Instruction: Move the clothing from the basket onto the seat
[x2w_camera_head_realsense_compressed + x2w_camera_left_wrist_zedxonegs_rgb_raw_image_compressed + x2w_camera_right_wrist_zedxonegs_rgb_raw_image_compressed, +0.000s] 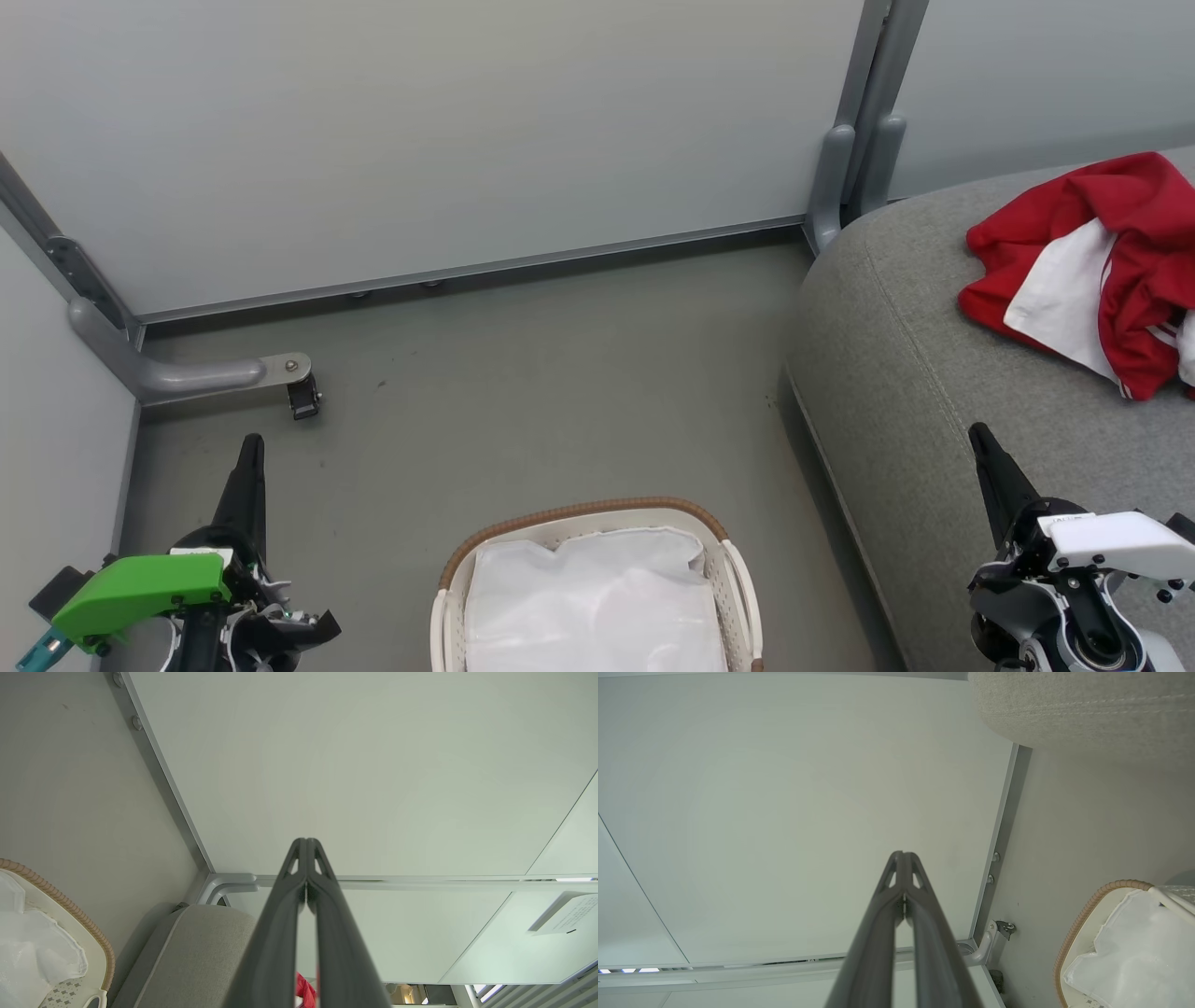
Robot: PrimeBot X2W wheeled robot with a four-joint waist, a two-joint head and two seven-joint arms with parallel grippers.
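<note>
Head view: the red clothing [1111,271] lies crumpled on the grey seat [915,373], well apart from the basket [597,523] on the floor [513,373]. Left wrist view: left end effector [306,842] pinched closed, empty. Right wrist view: right end effector [903,855] likewise.

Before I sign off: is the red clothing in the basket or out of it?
Out. The clothing lies crumpled on the seat; the basket holds a white liner sheet.
</note>
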